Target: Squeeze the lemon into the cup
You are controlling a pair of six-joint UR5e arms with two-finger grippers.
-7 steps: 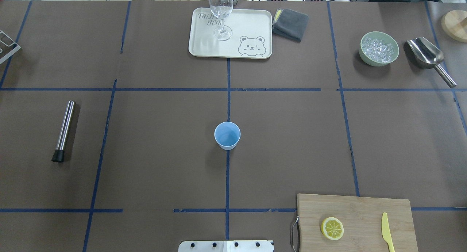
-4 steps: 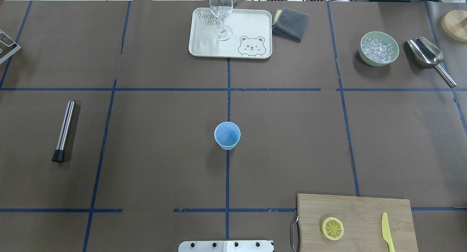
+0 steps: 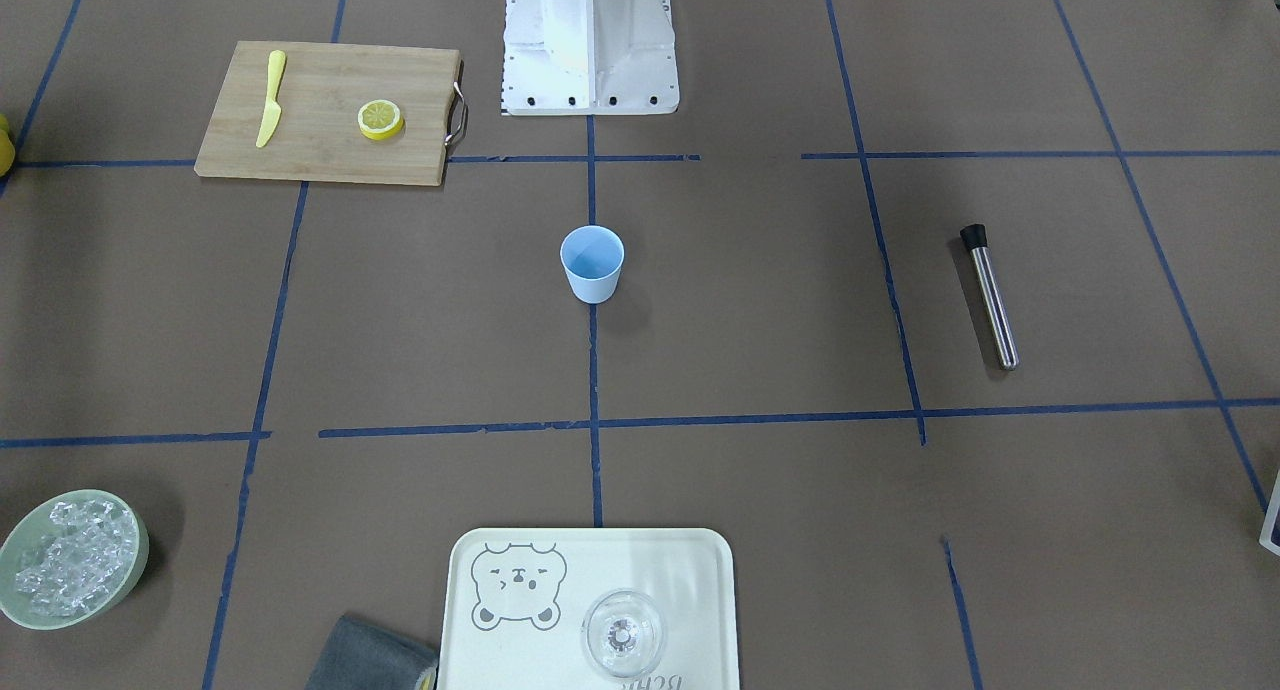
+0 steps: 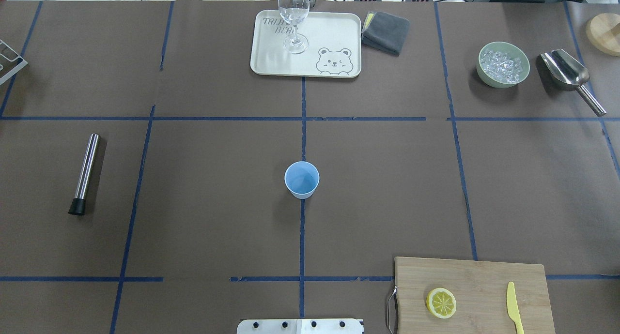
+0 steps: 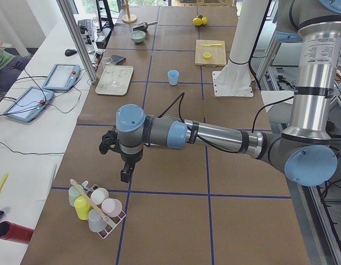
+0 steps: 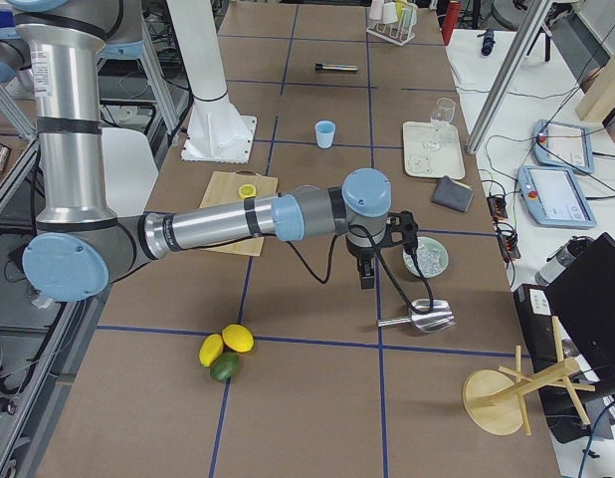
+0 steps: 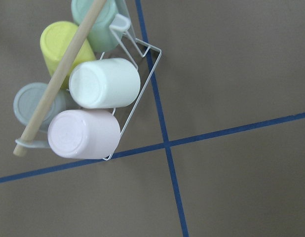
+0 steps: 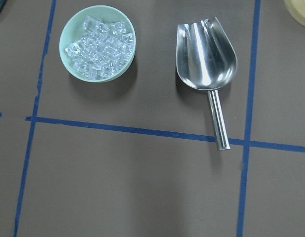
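Observation:
The lemon [image 4: 441,302], cut face up, lies on a bamboo cutting board [image 4: 484,276] at the near right of the table; it also shows in the front view as the lemon [image 3: 380,119]. The light-blue cup [image 4: 302,179] stands upright mid-table, apart from the lemon, also seen as the cup [image 3: 592,262]. Neither gripper appears in the overhead or front view. My left gripper [image 5: 126,172] hangs above the left part of the table, over a rack of cups. My right gripper [image 6: 367,275] hangs above the right part, near the ice bowl. I cannot tell whether either is open or shut.
A yellow knife [image 4: 514,307] lies on the board beside the lemon. A tray [image 4: 334,34] with a wine glass [image 4: 293,19] and a grey cloth [image 4: 386,31] sit at the far edge. An ice bowl [image 8: 98,49], a metal scoop [image 8: 208,64], a steel muddler [image 4: 85,173] and a cup rack [image 7: 93,98] lie further out.

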